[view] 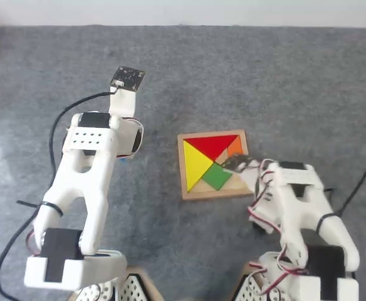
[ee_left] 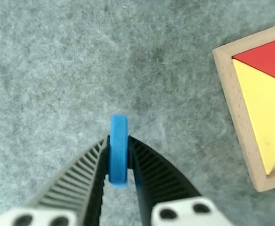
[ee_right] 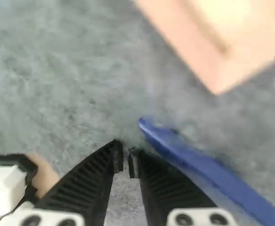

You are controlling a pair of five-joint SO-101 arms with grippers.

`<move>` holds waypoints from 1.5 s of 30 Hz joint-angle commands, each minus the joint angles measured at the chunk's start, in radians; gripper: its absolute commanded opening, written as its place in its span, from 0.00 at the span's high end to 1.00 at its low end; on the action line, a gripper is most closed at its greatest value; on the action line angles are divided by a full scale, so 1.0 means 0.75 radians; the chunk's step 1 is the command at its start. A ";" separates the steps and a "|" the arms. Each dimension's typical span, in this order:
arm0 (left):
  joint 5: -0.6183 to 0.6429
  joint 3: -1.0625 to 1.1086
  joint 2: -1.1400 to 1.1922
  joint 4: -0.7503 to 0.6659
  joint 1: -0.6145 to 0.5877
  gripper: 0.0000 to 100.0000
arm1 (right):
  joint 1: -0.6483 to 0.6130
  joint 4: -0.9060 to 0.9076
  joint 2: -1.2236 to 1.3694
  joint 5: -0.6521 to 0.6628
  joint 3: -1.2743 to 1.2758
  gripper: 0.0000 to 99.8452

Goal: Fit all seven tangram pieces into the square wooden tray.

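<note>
1. Left gripper [ee_left: 119, 143]: clamped on a light blue piece [ee_left: 118, 150], which stands on edge over the grey counter [ee_left: 57, 56].
2. Square wooden tray [view: 182, 169] is at 3 o'clock from the left arm. Inside it: red triangle [view: 213, 145] at 12 o'clock, yellow triangle [view: 195, 164] at 9, green square [view: 217, 177] at 6, orange piece [view: 235, 146] at 2.
3. Right arm is at 5 o'clock of the tray. Right gripper [ee_right: 125, 160]: jaws drawn together, empty. A dark blue piece [ee_right: 198, 169] lies on the counter just beside it.

A grey, felt-like cover [view: 264, 75] lies over the whole bench, fuzzy and mottled. Along the far edge runs a pale, plain strip [view: 183, 11]. The light is soft and even, with faint shadows.
</note>
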 commanded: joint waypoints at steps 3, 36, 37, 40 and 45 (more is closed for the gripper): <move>-0.010 -0.005 -0.076 -0.012 -0.012 0.99 | 0.216 -0.130 -0.034 -0.023 -0.248 0.91; -0.010 -0.003 -0.076 -0.018 -0.012 0.99 | -0.161 0.111 0.265 -0.998 -0.608 0.91; -0.010 -0.003 -0.076 -0.018 -0.012 0.99 | -0.169 0.109 0.267 -0.994 -0.608 0.91; -0.010 -0.003 -0.076 -0.016 -0.012 0.99 | -0.218 0.109 0.306 -0.972 -0.589 0.91; -0.010 -0.003 -0.076 -0.014 -0.012 0.99 | -0.310 0.048 0.425 -0.992 -0.587 0.91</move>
